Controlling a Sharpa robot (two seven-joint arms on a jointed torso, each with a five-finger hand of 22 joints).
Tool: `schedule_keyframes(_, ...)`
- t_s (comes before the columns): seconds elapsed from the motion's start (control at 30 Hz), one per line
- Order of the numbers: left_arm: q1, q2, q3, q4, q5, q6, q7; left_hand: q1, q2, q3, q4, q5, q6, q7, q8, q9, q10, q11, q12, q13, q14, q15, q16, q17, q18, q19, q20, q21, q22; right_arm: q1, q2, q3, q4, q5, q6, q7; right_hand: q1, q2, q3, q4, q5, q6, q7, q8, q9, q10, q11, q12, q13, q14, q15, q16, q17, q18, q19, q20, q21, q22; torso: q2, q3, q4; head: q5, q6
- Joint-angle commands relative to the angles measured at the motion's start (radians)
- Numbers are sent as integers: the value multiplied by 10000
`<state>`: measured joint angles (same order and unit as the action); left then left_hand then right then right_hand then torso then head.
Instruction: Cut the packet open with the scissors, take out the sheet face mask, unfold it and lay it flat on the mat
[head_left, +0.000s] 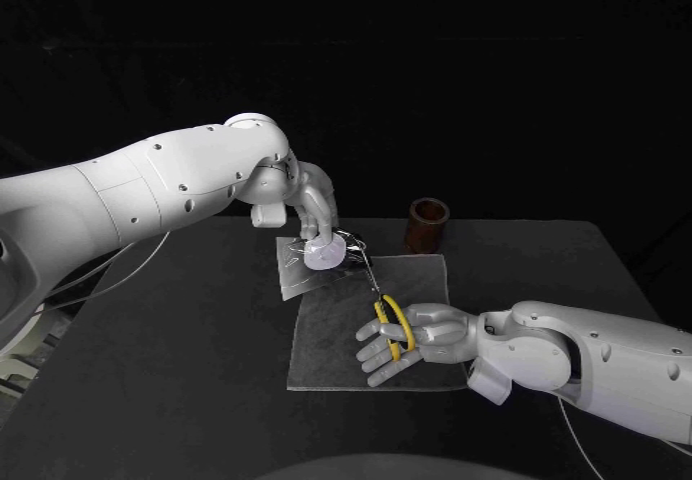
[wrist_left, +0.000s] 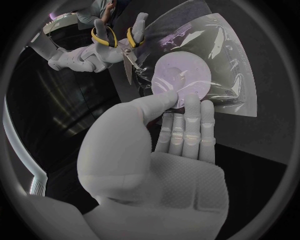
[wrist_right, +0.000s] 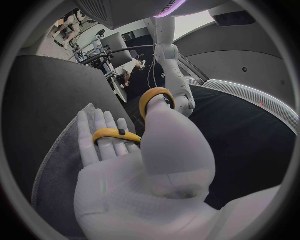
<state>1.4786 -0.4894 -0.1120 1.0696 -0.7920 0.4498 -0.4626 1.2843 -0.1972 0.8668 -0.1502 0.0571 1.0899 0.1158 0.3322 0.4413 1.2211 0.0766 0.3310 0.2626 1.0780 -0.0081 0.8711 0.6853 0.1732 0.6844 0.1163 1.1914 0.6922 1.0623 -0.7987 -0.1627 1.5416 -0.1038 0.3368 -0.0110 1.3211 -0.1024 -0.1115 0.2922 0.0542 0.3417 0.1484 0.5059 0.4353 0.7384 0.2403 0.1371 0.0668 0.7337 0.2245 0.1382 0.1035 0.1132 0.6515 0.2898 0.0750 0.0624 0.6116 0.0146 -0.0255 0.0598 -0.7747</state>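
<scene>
My left hand (head_left: 307, 208) holds the clear packet (head_left: 320, 256) up above the far edge of the grey mat (head_left: 332, 360); a pale round folded mask shows inside it. In the left wrist view thumb and fingers pinch the packet (wrist_left: 219, 65) at the disc's edge. My right hand (head_left: 415, 338) rests over the mat and grips the yellow-handled scissors (head_left: 391, 318), with fingers through the loops (wrist_right: 155, 96). The blades (wrist_left: 128, 64) point up at the packet and reach its near edge. I cannot tell whether they are cutting into it.
A brown cylinder (head_left: 427, 225) stands upright just beyond the mat's far right corner. The black table (head_left: 173, 380) stretches wide to the left of the mat and in front of it.
</scene>
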Motion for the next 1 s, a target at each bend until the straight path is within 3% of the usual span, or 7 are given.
schedule_keyframes(0.03,7,19,11,85,168,216,42,-31,113,76,19,51,69,7,59,8,1003,-355,29,475,-10,-42,63,-7,104,71,-32,65,10,-3,28,11,1,-40,102,83,12,86,58,-18,-44,-74,1532,43,-11,182,153,25,-11,-2,37,-32,-5,186,-72,-12,-32,-16,1,2,-1,-8,-13)
schedule_keyframes(0.7,6,-31,10,358,217,268,8,-31,113,76,19,51,69,7,59,8,1003,-355,29,475,-10,-42,63,-7,104,71,-32,65,10,-3,21,12,-33,-39,-35,148,96,306,93,-58,-47,87,1525,266,-84,406,114,137,5,277,-17,154,57,225,91,-18,-17,13,-2,6,-9,-29,-41)
schedule_keyframes(1.0,5,-28,10,379,217,263,7,-49,111,99,13,58,67,7,57,23,997,-355,41,484,-8,-43,67,-17,104,76,-34,70,7,-3,13,12,-25,-78,-197,197,362,641,-97,-179,-57,563,1491,559,-310,1059,4,441,11,750,-165,502,157,373,763,-14,108,81,-2,4,-10,-34,-61)
